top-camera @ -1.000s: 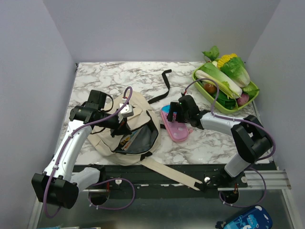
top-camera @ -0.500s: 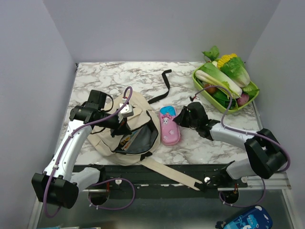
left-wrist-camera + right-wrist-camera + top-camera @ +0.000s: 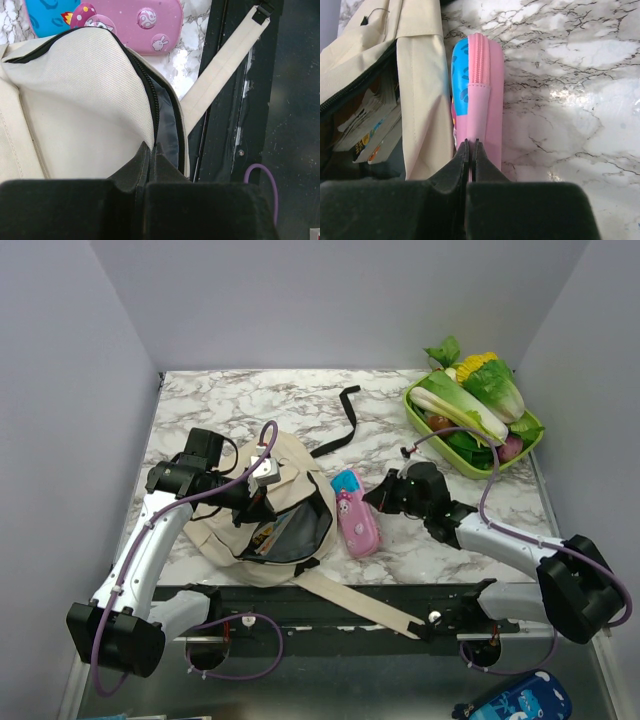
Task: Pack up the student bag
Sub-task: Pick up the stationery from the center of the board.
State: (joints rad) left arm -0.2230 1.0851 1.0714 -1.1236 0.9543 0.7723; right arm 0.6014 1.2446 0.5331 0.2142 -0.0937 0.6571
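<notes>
Inspection count, items as found.

- Robot arms: two, a left arm (image 3: 140, 560) and a right arm (image 3: 505, 538).
- Student bag (image 3: 290, 462), cream-beige: one.
- Long beige strap (image 3: 360, 608): one.
- Black strap (image 3: 338, 430): one.
- Books (image 3: 367, 132) in the bag's opening: at least two edges show. The full count cannot be told.
- Pencil case (image 3: 355, 512), pink and blue: one.
- Green tray (image 3: 415, 405): one.
- Vegetables (image 3: 470, 400) in it: several, too heaped to count exactly.
- Blue patterned item (image 3: 515, 702), lower right of the top view: one.

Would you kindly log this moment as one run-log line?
left fingers: shut on rim of cream fabric student bag | right fingers: shut at edge of pink zipped pencil case | case: outside bag
</notes>
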